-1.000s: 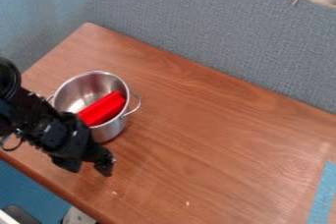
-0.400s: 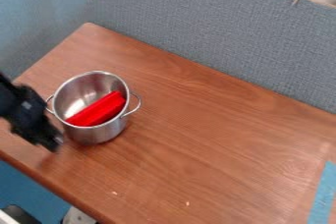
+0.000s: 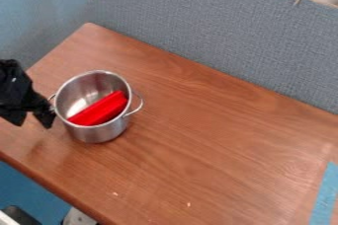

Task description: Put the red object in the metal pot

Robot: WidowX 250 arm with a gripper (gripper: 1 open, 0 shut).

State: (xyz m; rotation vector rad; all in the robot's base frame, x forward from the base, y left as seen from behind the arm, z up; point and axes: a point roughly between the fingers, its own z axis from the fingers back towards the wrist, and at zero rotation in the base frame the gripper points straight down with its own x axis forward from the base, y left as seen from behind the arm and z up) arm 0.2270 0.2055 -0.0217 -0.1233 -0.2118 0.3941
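The red object (image 3: 99, 110), a smooth bright bar, lies slanted inside the metal pot (image 3: 87, 130), one end leaning up against the right rim. The shiny pot stands on the left part of the wooden table. My black gripper (image 3: 40, 116) sits at the left edge of the view, just left of the pot and touching its handle. Its fingers are dark and spread apart, with a gap showing between them; nothing is held in them.
The brown wooden table (image 3: 224, 150) stretches to the right and front of the pot. A grey-blue padded wall (image 3: 224, 32) runs along the back edge. The table's left edge lies close below the gripper.
The arm has pulled back from in front of the pot to the left edge of the view. The red object stays in the pot, unmoved.
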